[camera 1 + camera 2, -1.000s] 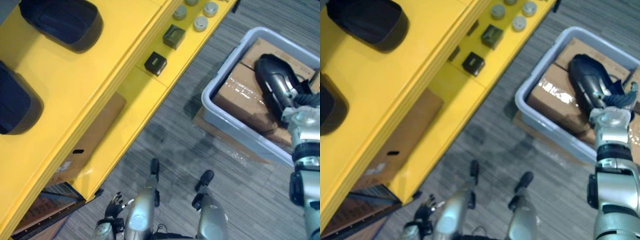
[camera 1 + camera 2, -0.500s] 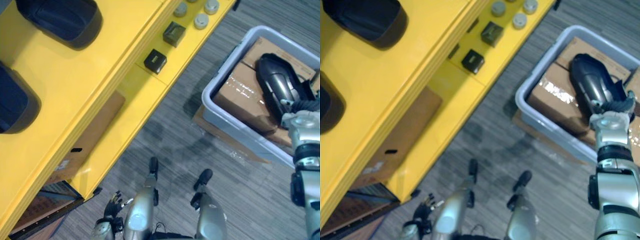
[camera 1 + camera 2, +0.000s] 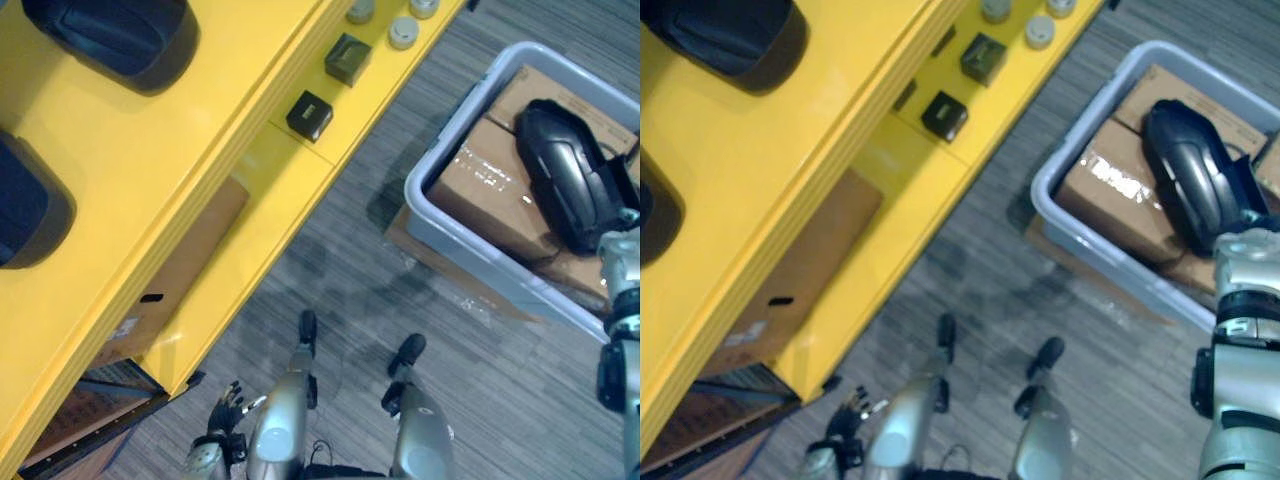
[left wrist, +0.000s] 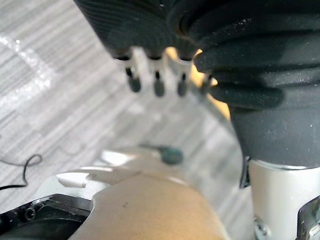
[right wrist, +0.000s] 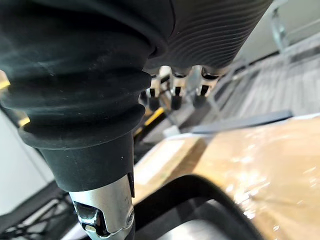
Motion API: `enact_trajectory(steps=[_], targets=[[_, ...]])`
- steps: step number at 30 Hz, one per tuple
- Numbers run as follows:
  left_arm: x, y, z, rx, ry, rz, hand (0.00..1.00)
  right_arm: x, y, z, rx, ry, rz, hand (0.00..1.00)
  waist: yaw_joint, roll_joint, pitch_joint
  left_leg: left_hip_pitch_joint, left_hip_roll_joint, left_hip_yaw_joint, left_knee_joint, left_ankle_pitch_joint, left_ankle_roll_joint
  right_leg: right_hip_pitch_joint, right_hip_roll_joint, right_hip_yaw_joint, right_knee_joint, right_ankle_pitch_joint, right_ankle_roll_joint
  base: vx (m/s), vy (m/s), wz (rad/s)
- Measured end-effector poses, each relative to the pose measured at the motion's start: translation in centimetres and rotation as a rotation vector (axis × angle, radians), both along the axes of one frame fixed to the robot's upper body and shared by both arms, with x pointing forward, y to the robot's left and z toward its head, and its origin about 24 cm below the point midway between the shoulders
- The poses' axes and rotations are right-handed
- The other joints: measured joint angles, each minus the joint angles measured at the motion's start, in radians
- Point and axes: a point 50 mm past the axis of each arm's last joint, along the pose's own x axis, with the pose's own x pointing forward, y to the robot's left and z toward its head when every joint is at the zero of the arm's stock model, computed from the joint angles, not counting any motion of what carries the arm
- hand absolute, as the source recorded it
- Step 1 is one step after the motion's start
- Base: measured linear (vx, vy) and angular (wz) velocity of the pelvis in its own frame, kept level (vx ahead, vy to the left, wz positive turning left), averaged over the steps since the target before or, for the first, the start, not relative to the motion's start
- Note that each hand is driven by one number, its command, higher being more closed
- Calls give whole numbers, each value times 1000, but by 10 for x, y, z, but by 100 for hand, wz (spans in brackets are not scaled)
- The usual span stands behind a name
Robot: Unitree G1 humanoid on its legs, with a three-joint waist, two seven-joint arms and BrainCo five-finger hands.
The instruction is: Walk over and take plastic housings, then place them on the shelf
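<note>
black plastic housing (image 3: 568, 175) lies in the grey bin (image 3: 447, 243); you're at the pick: right hand (image 5: 173, 96) hovers over it, fingers loose, empty; left hand (image 3: 226, 409) hangs slack. lower and grip.

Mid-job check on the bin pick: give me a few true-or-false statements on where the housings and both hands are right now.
1. A black housing lies on cardboard boxes inside the grey bin. True.
2. The left hand hangs low beside the yellow shelf, holding nothing. True.
3. The right hand is curled round that housing. False: in the right wrist view its fingers are straight, with the housing beneath them.
4. The shelf's top level is bare. False: two black housings lie on it.
5. The bin stands on the shelf. False: it stands on the floor beside the shelf.
</note>
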Motion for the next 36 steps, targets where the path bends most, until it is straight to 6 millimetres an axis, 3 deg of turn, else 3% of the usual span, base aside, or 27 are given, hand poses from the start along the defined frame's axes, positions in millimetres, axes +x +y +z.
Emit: enact_trajectory(steps=[4, 8, 15, 18, 23, 29, 36], targets=[[0, 0, 0, 0, 2, -2, 0, 7, 4, -5, 45, 10, 169, 0, -10, 0, 0, -1, 1, 4, 0, -1, -1, -5, 1, 4, 0, 0, 0, 25, -54, -2], [1, 0, 1, 1, -9, -1, 0, 8, 6, -13, 34, 41, 270, 0, -2, 1, 0, -8, 0, 18, 0, -3, 1, -23, -1, 20, 5, 0, 0, 12, -54, -9], [11, -3, 11, 10, -129, 9, 0, 9, 7, -12, -8, 76, 251, 0, 1, 14, 7, -33, -2, 17, 1, -4, 2, -54, -6, 22, 20, -3, -3, 9, -44, 0], [32, -24, 31, -50, -283, 1, 0, 0, 0, -15, -7, 105, 126, 0, 11, 31, 15, -45, -11, 7, 7, -4, 4, -61, -17, 17, 28, -3, -3, 11, -24, 12], [72, -76, 88, -183, -567, -87, 0, -13, -14, -3, 0, 56, -72, 0, 14, 48, 24, -80, -21, -10, 49, -14, 11, -68, -30, -1, 40, 0, -1, -1, -16, 13], [83, -94, 125, -184, -745, -156, 0, -17, -19, 7, -18, 50, -119, 0, 13, 74, 33, -115, -21, -10, 125, -52, 13, -70, -33, 0, 46, -11, -17, -10, -8, 0], [101, -122, 170, -197, -950, -295, 0, -14, -18, 11, -16, 33, -115, 0, 11, 77, 32, -184, -2, 1, 257, -118, 12, -90, -19, 19, 49, -8, -23, -34, -17, -9]])
